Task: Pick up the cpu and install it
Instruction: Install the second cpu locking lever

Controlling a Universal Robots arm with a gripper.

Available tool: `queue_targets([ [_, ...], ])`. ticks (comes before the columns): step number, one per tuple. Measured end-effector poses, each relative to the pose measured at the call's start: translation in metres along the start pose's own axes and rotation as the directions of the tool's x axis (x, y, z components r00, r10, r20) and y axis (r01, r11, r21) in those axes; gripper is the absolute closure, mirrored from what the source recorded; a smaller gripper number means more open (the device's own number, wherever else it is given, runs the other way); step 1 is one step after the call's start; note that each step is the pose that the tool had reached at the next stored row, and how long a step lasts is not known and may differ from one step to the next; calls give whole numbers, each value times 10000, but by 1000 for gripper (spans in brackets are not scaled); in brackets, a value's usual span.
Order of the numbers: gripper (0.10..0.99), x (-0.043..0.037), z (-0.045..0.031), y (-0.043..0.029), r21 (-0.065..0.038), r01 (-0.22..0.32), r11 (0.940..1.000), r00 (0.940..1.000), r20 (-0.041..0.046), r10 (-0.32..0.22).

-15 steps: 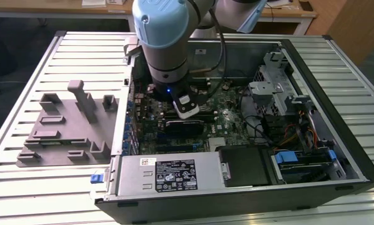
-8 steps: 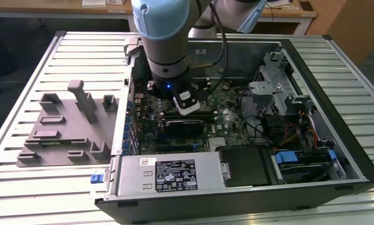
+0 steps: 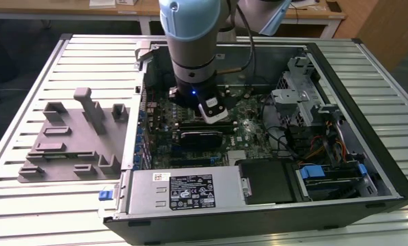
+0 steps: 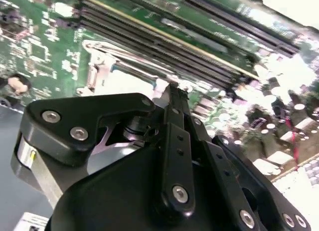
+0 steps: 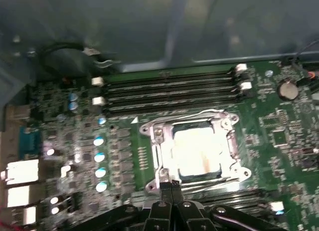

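Observation:
The cpu [image 5: 197, 151] lies flat as a bright, shiny square inside the metal socket frame [image 5: 155, 141] on the green motherboard [image 5: 124, 141]. My gripper [image 5: 170, 185] hovers just off the socket's edge, its two black fingertips pressed together with nothing between them. In the second wrist view the gripper [image 4: 172, 91] ends in the same closed pair of fingers above the board, beside the memory slots [image 4: 164, 46]. The exterior view has the gripper [image 3: 214, 117] lowered into the open computer case [image 3: 340, 61], over the middle of the motherboard [image 3: 190, 154].
A grey plastic fixture [image 3: 74, 143] with upright blocks sits on the slatted table at the exterior view's left of the case. Inside the case are a silver power supply [image 3: 183, 190], a drive cage [image 3: 303, 97] and bundled cables [image 3: 320, 146]. Memory slots [image 5: 169, 91] run beside the socket.

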State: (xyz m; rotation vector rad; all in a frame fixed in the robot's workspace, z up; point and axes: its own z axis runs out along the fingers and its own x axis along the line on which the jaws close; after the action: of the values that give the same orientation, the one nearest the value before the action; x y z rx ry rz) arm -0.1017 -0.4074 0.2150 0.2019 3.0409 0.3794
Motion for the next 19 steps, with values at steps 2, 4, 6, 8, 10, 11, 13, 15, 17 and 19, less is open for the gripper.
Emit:
queue_targets([
  [2,980,-30,13,41,18,1,10000,10000,2,-1],
  [4,980,-57,28,83,45,3,10000,10000,6,-3],
  [6,980,-79,42,125,92,5,10000,10000,11,-5],
  [8,980,-100,57,162,188,16,9998,10000,23,-16],
  [10,980,-120,69,193,325,28,9995,10000,39,-29],
  [11,980,-130,74,206,402,33,9992,10000,47,-35],
  [13,980,-150,87,235,537,43,9985,10000,64,-46],
  [15,980,-174,98,266,632,50,9980,10000,71,-55],
  [17,980,-201,111,301,701,55,9975,10000,73,-60],
  [19,980,-229,125,338,732,56,9973,10000,70,-62],
])
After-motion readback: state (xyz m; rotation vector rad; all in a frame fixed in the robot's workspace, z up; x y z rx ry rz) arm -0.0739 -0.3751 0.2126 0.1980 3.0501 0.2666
